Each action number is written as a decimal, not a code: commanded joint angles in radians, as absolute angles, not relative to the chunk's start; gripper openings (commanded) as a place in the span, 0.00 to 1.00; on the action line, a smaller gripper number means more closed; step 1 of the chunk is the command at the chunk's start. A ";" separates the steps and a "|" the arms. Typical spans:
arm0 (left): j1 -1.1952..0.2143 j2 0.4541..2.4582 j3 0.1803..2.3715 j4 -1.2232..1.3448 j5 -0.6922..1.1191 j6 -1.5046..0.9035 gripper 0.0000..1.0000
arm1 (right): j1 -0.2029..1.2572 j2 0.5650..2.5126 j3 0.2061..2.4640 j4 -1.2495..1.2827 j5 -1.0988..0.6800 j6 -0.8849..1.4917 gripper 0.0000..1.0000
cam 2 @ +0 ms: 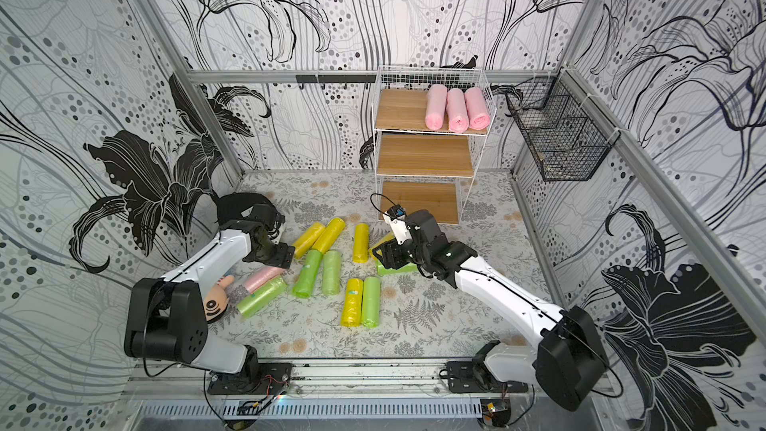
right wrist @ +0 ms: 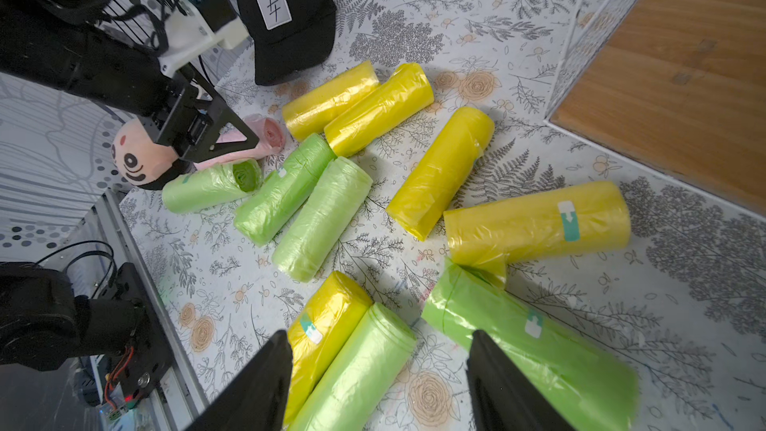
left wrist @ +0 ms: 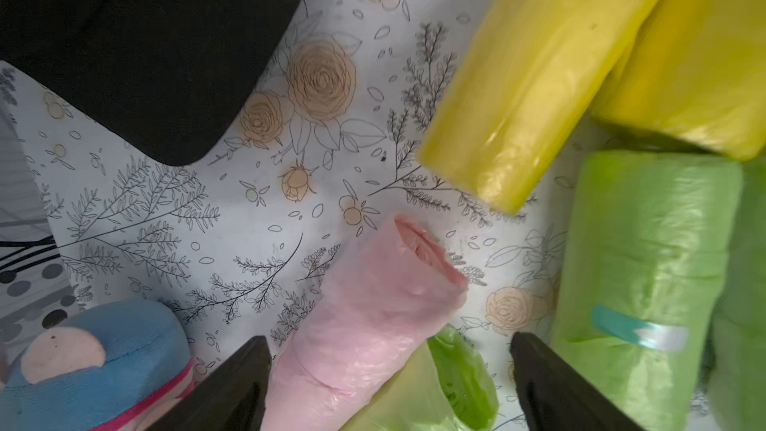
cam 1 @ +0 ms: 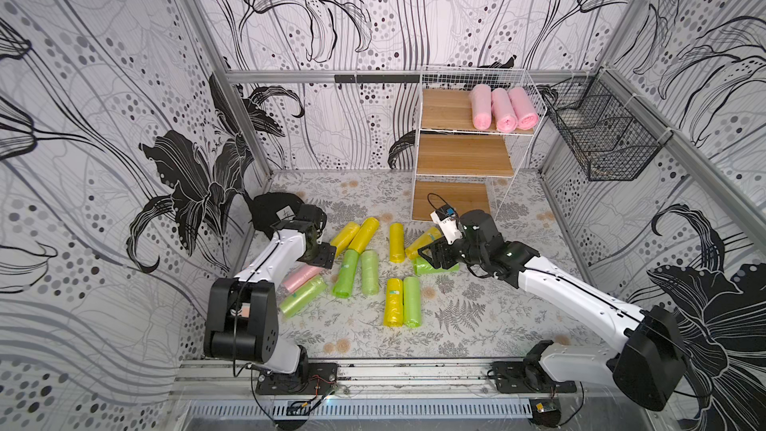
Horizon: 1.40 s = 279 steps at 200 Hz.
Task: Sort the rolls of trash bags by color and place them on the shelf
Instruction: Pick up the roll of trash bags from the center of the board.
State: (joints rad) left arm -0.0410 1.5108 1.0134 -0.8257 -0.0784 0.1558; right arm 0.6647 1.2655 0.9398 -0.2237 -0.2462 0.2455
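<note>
The shelf (cam 1: 460,155) stands at the back right, with three pink rolls (cam 1: 503,109) side by side on its top board. Its two lower boards are bare. Several yellow rolls (cam 1: 396,242) and green rolls (cam 1: 369,271) lie scattered on the floral table. One pink roll (left wrist: 364,317) lies at the left against a green roll (left wrist: 456,379). My left gripper (left wrist: 389,366) hangs open right over it, and the pink roll runs between the fingers, ungripped. My right gripper (right wrist: 381,366) is open above a labelled green roll (right wrist: 530,342), holding nothing.
A black cap (cam 1: 273,209) lies behind the left arm. A plush doll (cam 2: 217,300) rests beside the pink roll, by the left arm's elbow. A black wire basket (cam 1: 601,134) hangs on the right wall. The right arm reaches just in front of the shelf's bottom board.
</note>
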 commanded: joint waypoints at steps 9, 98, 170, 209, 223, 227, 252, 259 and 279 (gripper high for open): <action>-0.005 1.525 1.043 -0.821 0.004 0.255 0.92 | 0.667 1.241 0.923 -0.206 -0.237 0.229 0.70; -0.007 1.735 1.091 -0.815 -0.045 0.356 0.82 | 0.667 1.262 0.939 -0.215 -0.235 0.224 0.70; -0.006 1.830 1.169 -0.830 -0.090 0.334 0.43 | 0.667 1.263 0.945 -0.241 -0.210 0.216 0.70; -0.006 1.767 1.211 -0.857 -0.129 0.279 0.31 | 0.667 1.258 0.959 -0.255 -0.196 0.225 0.70; -0.006 1.719 1.244 -0.860 -0.164 0.258 0.30 | 0.668 1.255 0.975 -0.258 -0.196 0.230 0.70; -0.006 1.702 1.256 -0.862 -0.174 0.253 0.30 | 0.667 1.252 0.980 -0.259 -0.200 0.232 0.70; -0.006 1.570 1.351 -0.859 -0.203 0.203 0.30 | 0.667 1.246 1.012 -0.223 -0.245 0.254 0.71; -0.007 1.525 1.381 -0.850 -0.179 0.177 0.30 | 0.667 1.248 1.024 -0.203 -0.268 0.267 0.71; -0.007 1.376 1.419 -0.768 -0.026 0.042 0.30 | 0.667 1.265 1.065 -0.140 -0.342 0.327 0.73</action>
State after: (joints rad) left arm -0.0055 1.5524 1.3479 -0.8585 -0.1402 0.2020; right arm 0.6647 1.2591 0.9962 -0.2260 -0.2493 0.2626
